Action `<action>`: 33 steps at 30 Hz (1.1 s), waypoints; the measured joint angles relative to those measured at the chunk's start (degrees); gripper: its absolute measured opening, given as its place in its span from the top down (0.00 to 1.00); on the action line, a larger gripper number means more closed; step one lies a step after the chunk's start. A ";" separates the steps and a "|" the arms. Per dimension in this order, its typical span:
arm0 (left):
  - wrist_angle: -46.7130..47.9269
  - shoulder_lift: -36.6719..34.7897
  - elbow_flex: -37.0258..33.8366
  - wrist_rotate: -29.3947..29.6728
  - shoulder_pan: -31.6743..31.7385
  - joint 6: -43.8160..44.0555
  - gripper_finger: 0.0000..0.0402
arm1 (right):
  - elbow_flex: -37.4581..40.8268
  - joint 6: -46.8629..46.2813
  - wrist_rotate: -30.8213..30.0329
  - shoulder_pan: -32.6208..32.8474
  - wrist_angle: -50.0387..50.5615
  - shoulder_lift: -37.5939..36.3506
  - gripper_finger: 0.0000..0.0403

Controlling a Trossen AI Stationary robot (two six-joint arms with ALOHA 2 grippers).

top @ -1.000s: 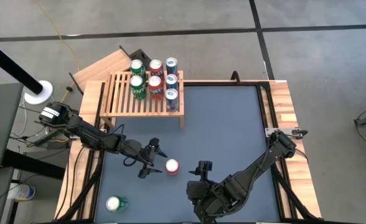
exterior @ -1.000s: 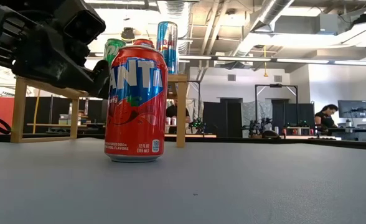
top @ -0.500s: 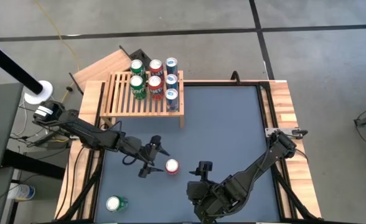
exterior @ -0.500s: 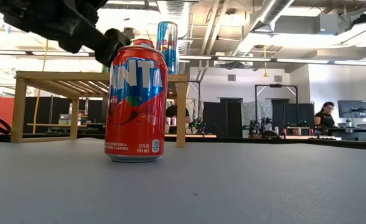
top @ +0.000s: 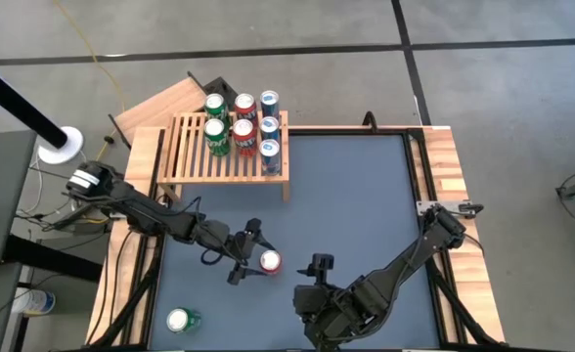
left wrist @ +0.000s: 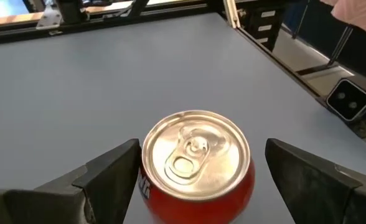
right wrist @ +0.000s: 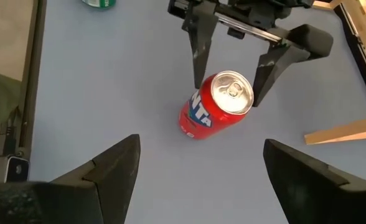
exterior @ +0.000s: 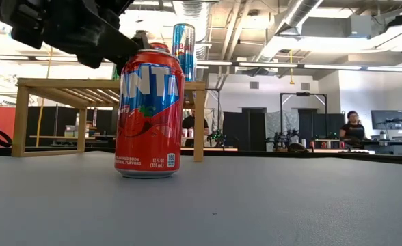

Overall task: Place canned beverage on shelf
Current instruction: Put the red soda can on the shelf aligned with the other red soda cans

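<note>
A red Fanta can [top: 270,261] [exterior: 149,113] stands upright on the grey table top, in the near half. My left gripper [top: 252,253] [right wrist: 230,91] is open and comes at the can from the table's left. Its fingers stand on either side of the can's silver top [left wrist: 196,154] without touching it. The slatted wooden shelf [top: 196,161] stands at the table's far left and carries several upright cans [top: 241,122]. My right gripper [right wrist: 198,180] [top: 317,269] waits open, near the front edge to the right of the red can.
A green can [top: 182,320] stands at the near left corner of the table. A plain wooden board [top: 160,103] lies behind the shelf. The grey top to the right of the shelf [top: 366,186] is bare. In the room beyond, a person [exterior: 352,127] sits far off.
My left gripper has risen and gone toward the table's right, up to the red can, so that its open fingers now flank the can's top. The can has not moved.
</note>
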State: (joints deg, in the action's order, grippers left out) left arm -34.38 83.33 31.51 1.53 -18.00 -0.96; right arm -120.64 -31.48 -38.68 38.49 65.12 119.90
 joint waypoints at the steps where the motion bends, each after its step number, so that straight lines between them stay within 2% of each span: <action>1: -0.38 0.31 0.01 0.28 0.04 -0.08 0.17 | 0.00 -0.01 0.00 0.10 0.00 0.00 0.18; 9: -4.36 1.20 0.00 0.42 0.22 0.05 0.17 | 0.00 -0.04 0.00 0.51 -0.04 0.00 0.18; 19: -3.56 1.22 0.00 0.79 0.20 0.78 0.17 | 0.00 -0.05 -0.04 0.47 -0.02 0.00 0.18; 28: -9.86 9.91 0.00 -0.75 0.15 3.25 0.17 | 0.00 -0.11 -0.07 0.47 -0.05 0.00 0.18; 33: -11.60 10.71 0.00 -2.11 0.13 3.38 0.17 | 0.00 -0.12 -0.07 0.47 -0.04 0.00 0.18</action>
State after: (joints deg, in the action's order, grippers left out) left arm -45.98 94.04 31.51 -0.58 -17.87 2.42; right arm -120.64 -31.59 -38.74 38.96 65.08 119.90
